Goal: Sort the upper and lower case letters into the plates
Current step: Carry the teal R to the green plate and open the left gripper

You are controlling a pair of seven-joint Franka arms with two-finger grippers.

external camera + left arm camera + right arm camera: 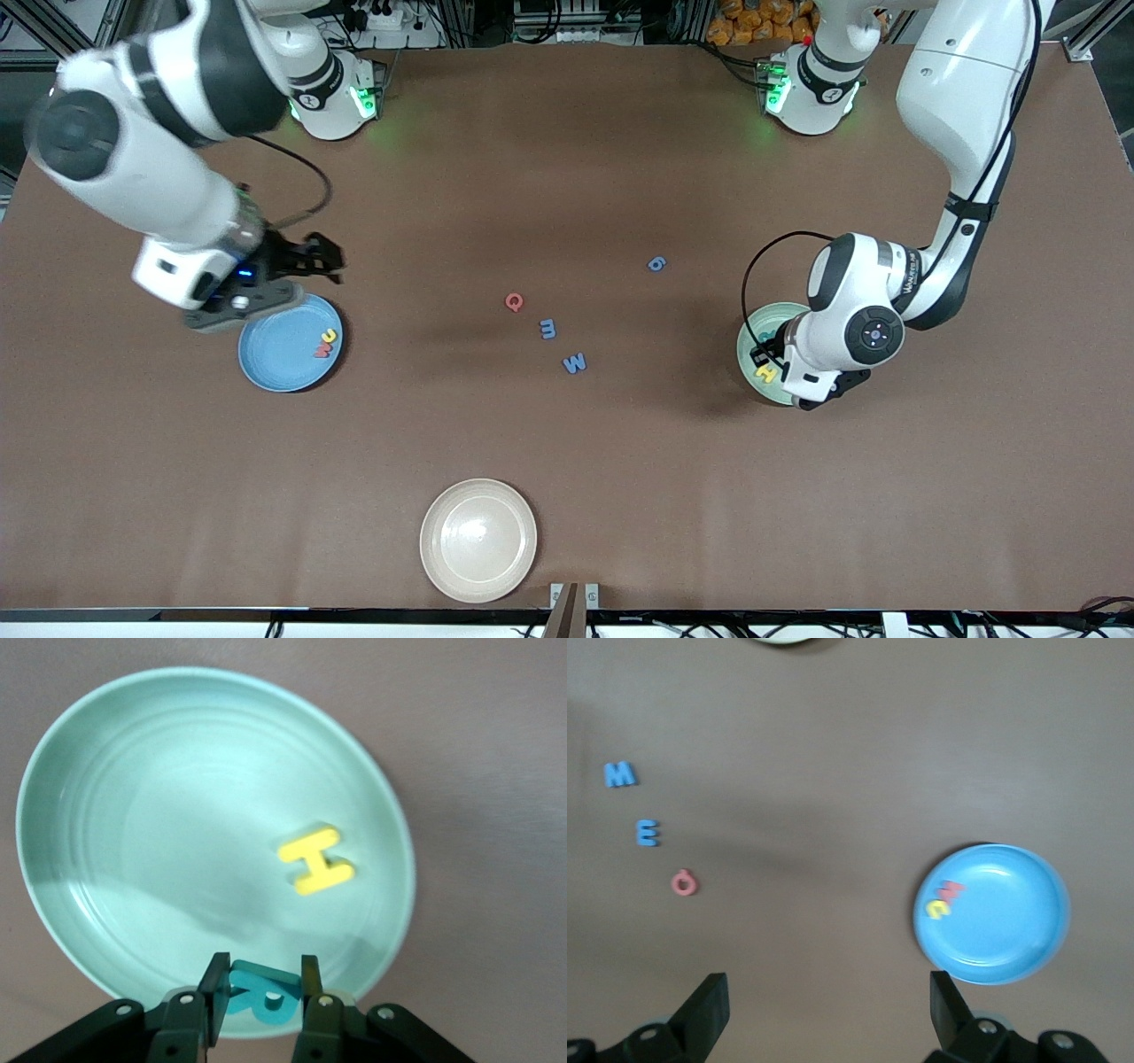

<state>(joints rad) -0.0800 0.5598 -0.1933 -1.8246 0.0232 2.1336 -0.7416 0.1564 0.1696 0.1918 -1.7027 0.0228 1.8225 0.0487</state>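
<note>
Four letters lie loose on the brown desk [567, 496] in my front view: a red Q [514, 302], a blue m [547, 329], a blue W [575, 362] nearest the camera, and a blue g [656, 263] toward the left arm's end. I see the blue plate [279, 359] at the right arm's end with a yellow u [330, 337] and a red w [321, 351] in it. My right hand [297, 266] hangs over that plate's rim. My left hand [769, 354] is over the pale green plate [751, 332], where a yellow H [765, 374] lies. A cream plate [478, 540] sits nearest the camera.

From the left wrist, I see the left hand [261, 988] pinching a teal R [261, 997] narrowly above the green plate's [133, 815] rim, the H [316, 859] lying flat inside.

From the right wrist, my right hand [828, 1014] stands wide and holds nothing; the blue plate [1010, 921] carries the w [950, 891] and u [936, 907] touching each other, and the W [620, 774], m [648, 832] and Q [684, 883] lie apart on the desk.
</note>
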